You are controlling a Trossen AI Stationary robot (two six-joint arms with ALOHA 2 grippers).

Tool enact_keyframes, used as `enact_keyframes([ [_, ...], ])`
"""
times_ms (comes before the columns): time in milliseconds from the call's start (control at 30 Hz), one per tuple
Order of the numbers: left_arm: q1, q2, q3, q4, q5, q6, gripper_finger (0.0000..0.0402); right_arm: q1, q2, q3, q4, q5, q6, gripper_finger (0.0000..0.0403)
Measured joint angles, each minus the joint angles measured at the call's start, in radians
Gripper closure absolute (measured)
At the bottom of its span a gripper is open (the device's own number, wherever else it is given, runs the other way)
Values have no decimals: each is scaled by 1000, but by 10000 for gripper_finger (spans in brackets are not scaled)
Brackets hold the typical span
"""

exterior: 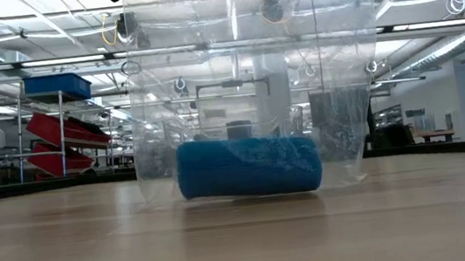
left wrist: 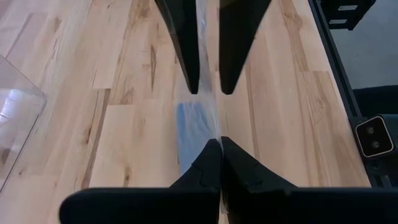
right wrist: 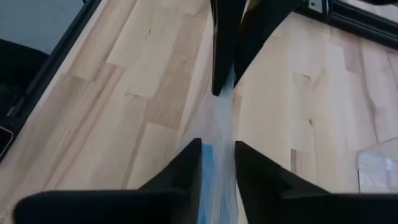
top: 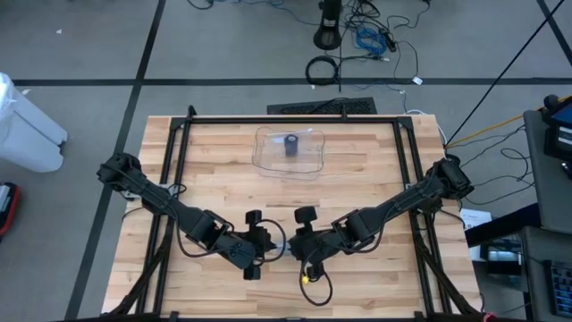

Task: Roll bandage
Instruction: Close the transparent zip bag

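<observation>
A clear plastic bag (exterior: 244,76) hangs upright near the table's front middle. A blue bandage roll (exterior: 248,168) lies on its side in the bag's bottom, which rests on the wood. My left gripper (left wrist: 221,144) is shut on the bag's top edge. My right gripper (right wrist: 217,155) faces it from the right. Its fingers stand slightly apart, one on each side of the same edge, and I cannot tell whether they touch the film. In the high view the two grippers, left (top: 268,247) and right (top: 299,249), meet tip to tip. My left gripper pinches the bag's top edge (left wrist: 219,132) between its two fingertips, coming slanting down from the table's left. The bag hangs below the fingers. Its bottom, with the blue roll (left wrist: 193,130) inside, sits on the table.
A clear shallow tray (top: 290,152) with a small dark roll (top: 291,145) standing in it sits at the far middle of the table. A black frame (top: 179,134) runs along the table's left, right and far sides. Bare wood lies between the tray and the grippers.
</observation>
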Motion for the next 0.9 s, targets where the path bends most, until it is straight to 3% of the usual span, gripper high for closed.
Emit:
enact_keyframes([
  [133, 0, 0, 0, 0, 0, 0, 402, -7, 0, 0, 4, 1, -1, 299],
  [233, 0, 0, 0, 0, 0, 0, 402, -14, 5, 0, 5, 2, -1, 299],
  [333, 1, 0, 0, 0, 0, 0, 402, -22, 13, 0, -3, -2, 3, 325],
  [467, 1, 0, 0, -1, -1, 0, 402, -26, 15, 0, -13, 6, 3, 390],
  [667, 1, 0, 0, -17, 0, -1, 402, 7, 15, 0, -41, 109, 13, 402],
  [900, 1, 0, 0, -24, 4, -3, 402, 29, 15, 0, -109, 107, 37, 399],
])
